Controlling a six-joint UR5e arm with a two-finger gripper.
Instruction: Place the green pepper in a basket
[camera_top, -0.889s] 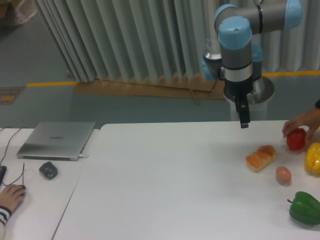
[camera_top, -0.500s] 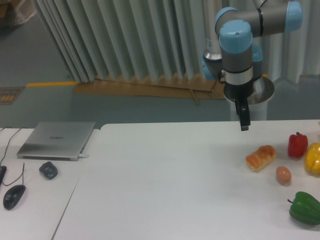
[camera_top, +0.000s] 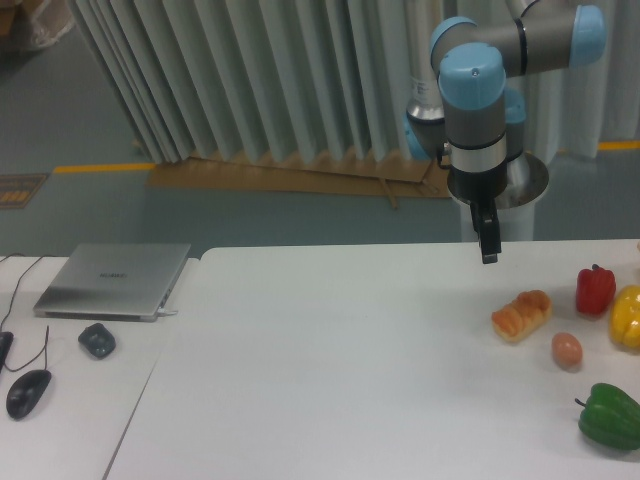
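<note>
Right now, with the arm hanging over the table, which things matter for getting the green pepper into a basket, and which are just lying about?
Belongs to the job:
green pepper, at the table's right front edge
gripper, above the table, holding nothing
No basket shows in this view.

Just lying about:
red pepper
yellow pepper
bread roll
egg
laptop
two mice

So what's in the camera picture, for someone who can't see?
A glossy green bell pepper sits at the white table's right edge, near a red pepper, bread roll and egg. The robot gripper hangs above, empty.
</note>
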